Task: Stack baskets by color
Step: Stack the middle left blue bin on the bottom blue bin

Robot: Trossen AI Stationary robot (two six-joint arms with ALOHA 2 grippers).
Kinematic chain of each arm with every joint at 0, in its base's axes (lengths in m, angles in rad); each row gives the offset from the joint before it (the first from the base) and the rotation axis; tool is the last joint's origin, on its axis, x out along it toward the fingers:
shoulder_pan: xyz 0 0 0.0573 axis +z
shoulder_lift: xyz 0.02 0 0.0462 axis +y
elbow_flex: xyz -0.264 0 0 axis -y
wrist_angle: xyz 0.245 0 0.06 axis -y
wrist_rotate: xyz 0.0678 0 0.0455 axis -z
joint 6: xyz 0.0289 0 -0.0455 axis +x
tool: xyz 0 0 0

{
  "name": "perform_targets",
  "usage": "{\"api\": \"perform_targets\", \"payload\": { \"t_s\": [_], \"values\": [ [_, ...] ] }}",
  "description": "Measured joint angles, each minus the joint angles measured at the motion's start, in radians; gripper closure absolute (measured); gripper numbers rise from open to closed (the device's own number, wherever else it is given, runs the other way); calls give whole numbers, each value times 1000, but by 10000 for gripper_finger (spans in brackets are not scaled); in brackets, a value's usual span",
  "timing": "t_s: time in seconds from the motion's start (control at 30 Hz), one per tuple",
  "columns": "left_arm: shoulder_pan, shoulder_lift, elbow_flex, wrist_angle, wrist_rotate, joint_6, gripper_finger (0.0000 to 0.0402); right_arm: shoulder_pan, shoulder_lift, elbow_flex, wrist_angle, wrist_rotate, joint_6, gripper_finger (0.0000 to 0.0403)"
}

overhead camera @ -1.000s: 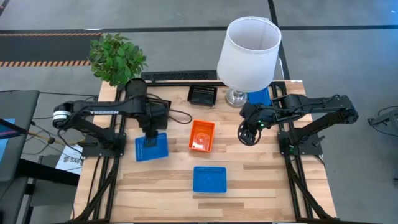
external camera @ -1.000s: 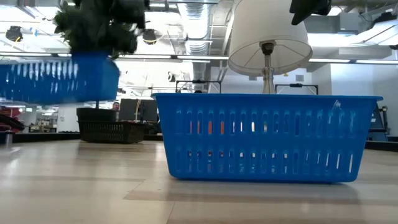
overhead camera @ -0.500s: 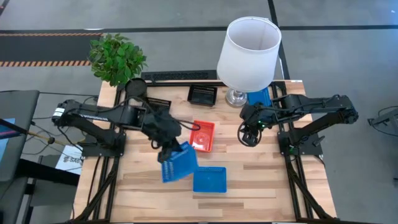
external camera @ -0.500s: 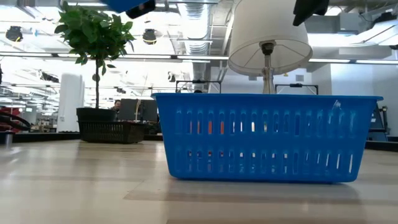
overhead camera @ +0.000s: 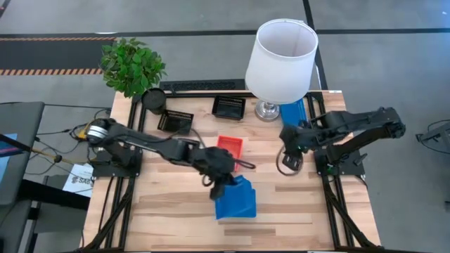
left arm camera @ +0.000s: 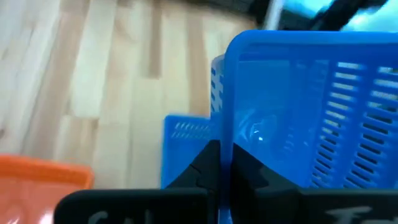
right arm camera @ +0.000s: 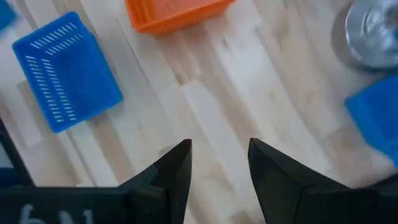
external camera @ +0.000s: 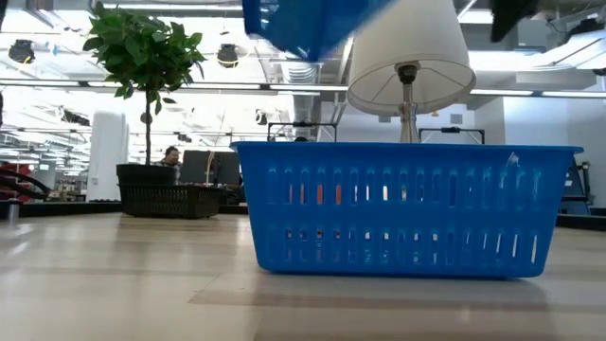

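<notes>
A tilted blue slotted-plastic basket (overhead camera: 238,191) is clamped by the left gripper (overhead camera: 223,184) directly above another rectangular blue basket (overhead camera: 232,209). Right gripper (overhead camera: 289,160) is held apart over bare wood table (overhead camera: 295,204), orange basket (overhead camera: 229,145) beyond.

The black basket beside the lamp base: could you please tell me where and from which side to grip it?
I would pinch the rim of its long wall facing the middle of the table, coming straight down. The black basket sits open side up with thin upright walls; the lamp base crowds its right side and a dark strip lies behind.
</notes>
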Motion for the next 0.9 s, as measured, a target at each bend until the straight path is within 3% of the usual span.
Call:
{"api": "perform_targets", "payload": {
  "t_s": [0.17,0.3,0.43,0.63,0.9],
  "values": [
    [1,151,180,-233,25,121,402,154,-37,1,-3,16,207,226],
    [9,267,358,-428,19,184,402,262,-56,1,-18,102,340,226],
    [22,363,481,-485,44,226,401,350,-63,1,-24,179,439,226],
    [31,454,563,-554,67,249,401,436,-63,1,-29,240,489,226],
    [31,477,571,-584,54,254,401,455,-63,1,-33,251,483,226]
  ]
}}
